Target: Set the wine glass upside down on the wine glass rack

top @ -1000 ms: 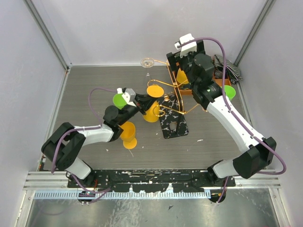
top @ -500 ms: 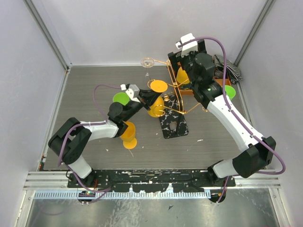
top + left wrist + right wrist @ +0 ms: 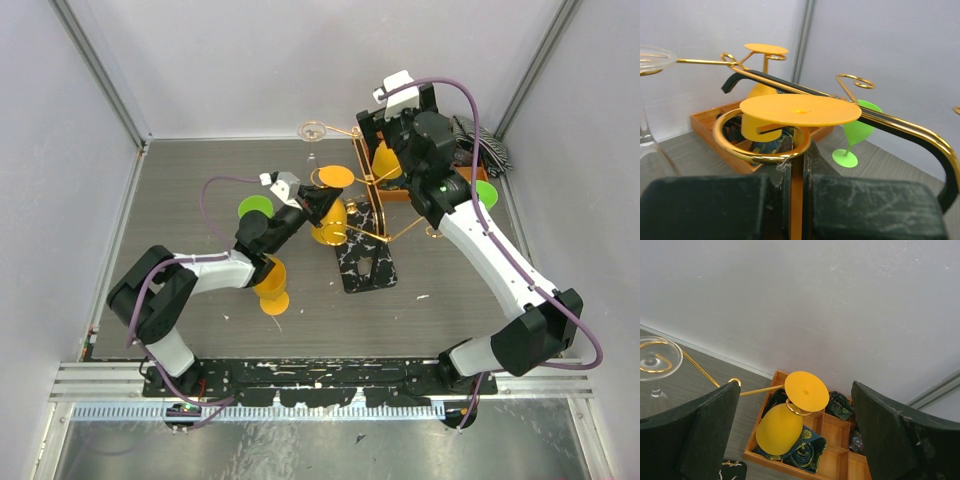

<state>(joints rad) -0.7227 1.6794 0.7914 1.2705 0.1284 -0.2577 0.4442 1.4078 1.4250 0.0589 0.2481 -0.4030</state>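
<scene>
1. Your wine glass [image 3: 800, 110] is orange and upside down. Its stem passes through a scroll loop on the left side of the wine glass rack [image 3: 365, 262], foot disc just above the loop, bowl below.
2. The left gripper [image 3: 797, 155] is clamped on that stem, just under the loop.
3. The right gripper [image 3: 795, 405] hangs above the rack's far-right arm with its jaws wide apart and nothing in them.
4. The orange tray [image 3: 835, 432] sits at the rack's far-right side. Several compartments hold dark patterned cloth rolls [image 3: 807, 450]; at least one shows bare floor.
5. You can count three orange glasses: the held one, a second [image 3: 780, 429] hanging inverted over the tray, and a third [image 3: 272, 285] on the table left of the rack.
6. There are two green glasses, one left [image 3: 258, 208] and one right [image 3: 485, 193] of the rack.
7. One clear glass [image 3: 655, 360] sits at the rack's far arm end.
</scene>
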